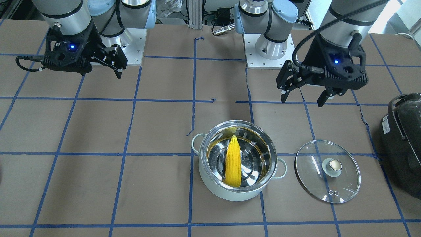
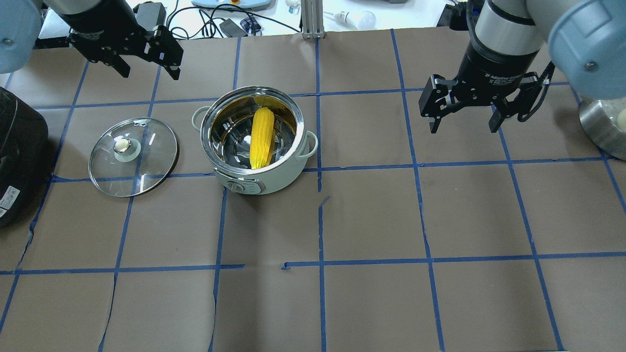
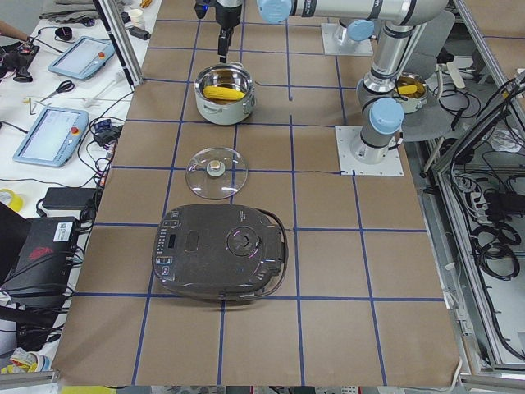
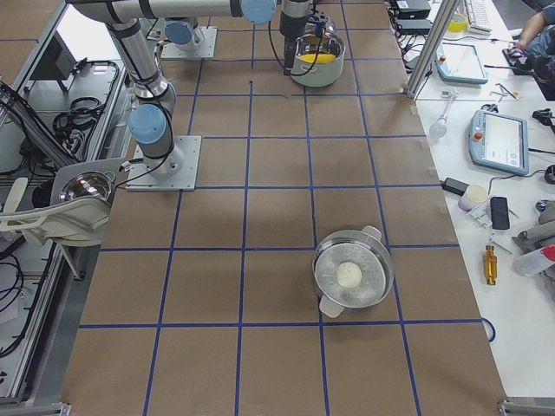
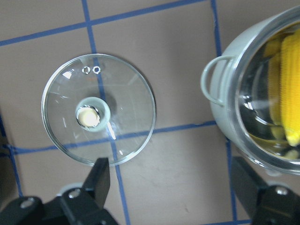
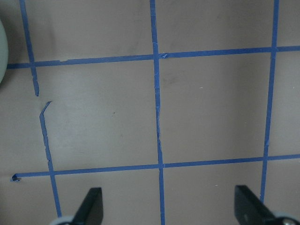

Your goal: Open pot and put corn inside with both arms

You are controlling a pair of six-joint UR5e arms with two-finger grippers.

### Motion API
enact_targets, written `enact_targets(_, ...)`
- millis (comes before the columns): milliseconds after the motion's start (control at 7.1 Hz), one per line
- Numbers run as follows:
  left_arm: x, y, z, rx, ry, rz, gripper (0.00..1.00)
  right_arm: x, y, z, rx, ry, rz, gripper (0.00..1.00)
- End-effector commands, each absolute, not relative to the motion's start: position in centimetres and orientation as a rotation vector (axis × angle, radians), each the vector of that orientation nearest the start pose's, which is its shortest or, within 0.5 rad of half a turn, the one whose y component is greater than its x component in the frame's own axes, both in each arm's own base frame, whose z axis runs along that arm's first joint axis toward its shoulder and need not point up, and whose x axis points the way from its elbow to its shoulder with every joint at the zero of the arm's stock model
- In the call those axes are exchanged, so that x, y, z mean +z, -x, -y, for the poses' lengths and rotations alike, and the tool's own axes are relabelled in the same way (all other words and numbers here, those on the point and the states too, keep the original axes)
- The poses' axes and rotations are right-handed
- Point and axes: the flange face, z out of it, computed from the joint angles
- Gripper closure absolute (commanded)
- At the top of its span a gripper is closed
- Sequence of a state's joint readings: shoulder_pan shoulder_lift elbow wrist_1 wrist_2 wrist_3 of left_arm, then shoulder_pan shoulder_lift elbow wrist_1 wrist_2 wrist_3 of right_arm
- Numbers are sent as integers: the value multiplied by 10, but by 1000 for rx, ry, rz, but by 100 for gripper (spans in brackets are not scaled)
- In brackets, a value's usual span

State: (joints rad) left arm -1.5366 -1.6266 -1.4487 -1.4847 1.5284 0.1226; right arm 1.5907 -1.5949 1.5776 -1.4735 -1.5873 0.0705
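The pale mint pot stands open at centre-left, also in the front view. The yellow corn lies inside it, leaning on the steel wall, as the front view shows. The glass lid lies flat on the table beside the pot, knob up; it also shows in the front view and the left wrist view. My left gripper is open and empty, above and beyond the lid. My right gripper is open and empty over bare table, well right of the pot.
A large black appliance sits at the table's left end, close to the lid. A steel bowl sits at the right edge. The same steel bowl shows in the exterior right view. Blue tape lines grid the brown table.
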Motion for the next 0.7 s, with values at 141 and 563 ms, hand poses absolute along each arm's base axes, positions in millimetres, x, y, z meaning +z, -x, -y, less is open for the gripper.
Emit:
enact_targets(141, 527, 124, 510, -221, -100, -3156, 0, 489, -142, 468, 125, -69, -3157, 0)
enact_targets(563, 528, 124, 497, -201, -92, -3156, 0, 489, -142, 470, 110, -67, -3156, 0)
